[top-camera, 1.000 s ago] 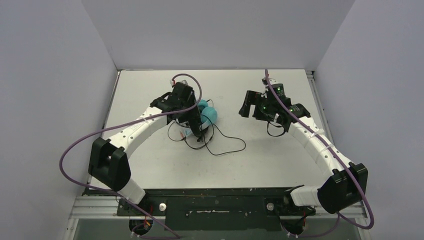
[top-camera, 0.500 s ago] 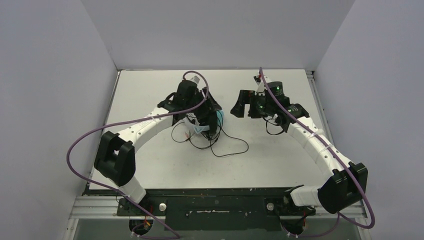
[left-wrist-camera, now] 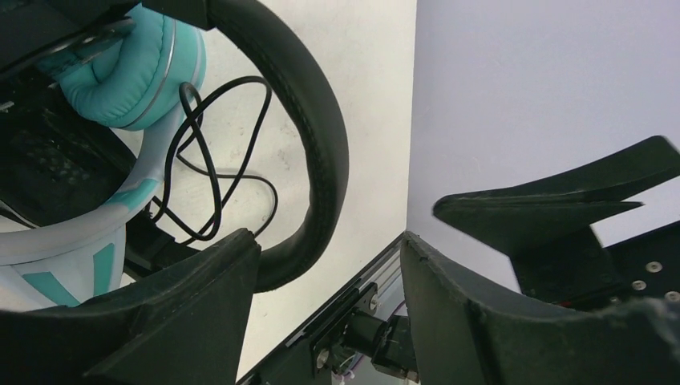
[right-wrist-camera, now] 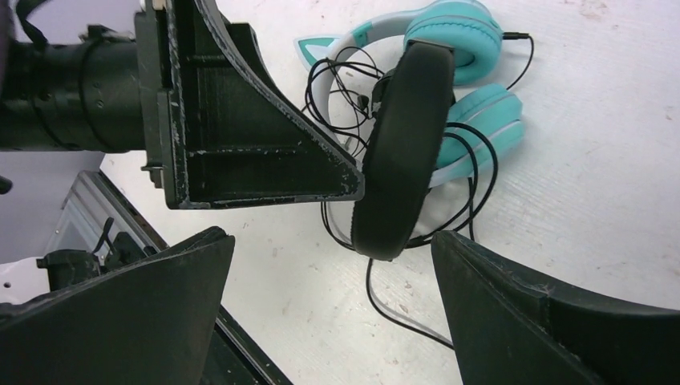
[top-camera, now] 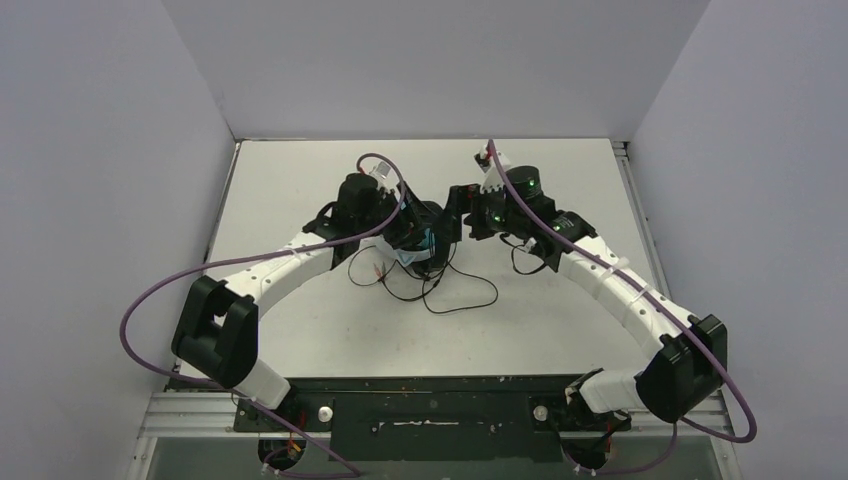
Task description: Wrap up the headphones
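The teal headphones [right-wrist-camera: 454, 34] lie on the white table [right-wrist-camera: 593, 200], two ear cups side by side, pale cat-ear headband [right-wrist-camera: 341, 40] to the left. Their thin black cable [right-wrist-camera: 417, 321] is tangled around them and trails toward me. In the top view the headphones [top-camera: 427, 243] are mostly hidden under both grippers. My left gripper [left-wrist-camera: 329, 257] is open beside an ear cup [left-wrist-camera: 132, 72], with nothing between its fingers. My right gripper [right-wrist-camera: 333, 241] hovers wide open just above the headphones, holding nothing.
A black padded band [right-wrist-camera: 401, 152] arches over the teal headphones, its end by my left gripper's fingertip [left-wrist-camera: 232, 265]. The two grippers nearly meet [top-camera: 440, 222]. Loose cable loops spread over the table [top-camera: 470, 298] in front. Grey walls enclose the table.
The right arm has swung left until its gripper is over the headphones. The left wrist has shifted right and turned over them. The cable loops moved slightly.
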### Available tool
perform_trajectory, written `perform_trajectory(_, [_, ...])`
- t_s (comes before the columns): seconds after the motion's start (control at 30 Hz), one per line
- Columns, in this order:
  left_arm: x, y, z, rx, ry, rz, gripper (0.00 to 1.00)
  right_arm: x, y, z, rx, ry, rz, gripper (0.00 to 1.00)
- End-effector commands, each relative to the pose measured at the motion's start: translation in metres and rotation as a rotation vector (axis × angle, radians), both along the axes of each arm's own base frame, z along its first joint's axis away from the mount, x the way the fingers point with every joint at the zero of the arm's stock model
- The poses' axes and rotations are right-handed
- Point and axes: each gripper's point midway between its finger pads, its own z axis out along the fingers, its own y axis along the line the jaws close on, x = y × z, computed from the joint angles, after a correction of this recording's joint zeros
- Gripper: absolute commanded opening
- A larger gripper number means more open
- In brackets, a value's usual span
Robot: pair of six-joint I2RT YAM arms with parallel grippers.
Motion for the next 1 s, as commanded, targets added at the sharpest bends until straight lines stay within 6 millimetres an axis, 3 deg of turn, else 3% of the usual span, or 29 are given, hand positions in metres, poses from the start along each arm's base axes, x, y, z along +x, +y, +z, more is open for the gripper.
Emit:
perform_trajectory(0.0, [0.005,0.003,0.036,-0.051,-0.106,-0.009,0.59,0.021,0.009,0.019,0.013,-0.102,-0.086,1.0])
perform_trajectory(0.13, [0.009,0.024,0.038,-0.054,-0.108,0.03,0.5,0.032,0.012,0.009,0.058,-0.063,-0.133,1.0])
perform_trajectory(0.23, [0.005,0.051,0.037,-0.009,-0.099,0.068,0.51,0.043,0.016,0.003,0.052,-0.028,-0.166,0.99])
perform_trajectory(0.3, [0.005,0.079,0.045,0.025,-0.113,0.116,0.54,0.049,0.017,0.002,0.05,-0.033,-0.185,1.0])
perform_trajectory(0.37, [0.002,0.107,0.046,0.055,-0.113,0.154,0.62,0.055,0.02,-0.001,0.026,-0.043,-0.181,1.0])
perform_trajectory(0.5, [-0.007,0.148,0.036,0.141,-0.092,0.219,0.92,0.065,0.023,-0.022,-0.061,0.001,-0.183,1.0])
perform_trajectory(0.57, [-0.009,0.155,0.028,0.168,-0.076,0.222,0.94,0.066,0.027,-0.031,-0.083,0.018,-0.171,1.0])
perform_trajectory(0.73, [-0.005,0.159,0.0,0.195,0.005,0.25,0.88,0.068,0.034,-0.047,-0.126,0.047,-0.162,0.95])
perform_trajectory(0.9, [0.006,0.159,-0.027,0.188,0.072,0.283,0.63,0.067,0.04,-0.06,-0.166,0.078,-0.145,0.87])
perform_trajectory(0.97, [0.01,0.157,-0.038,0.187,0.095,0.276,0.6,0.066,0.042,-0.063,-0.175,0.086,-0.139,0.81])
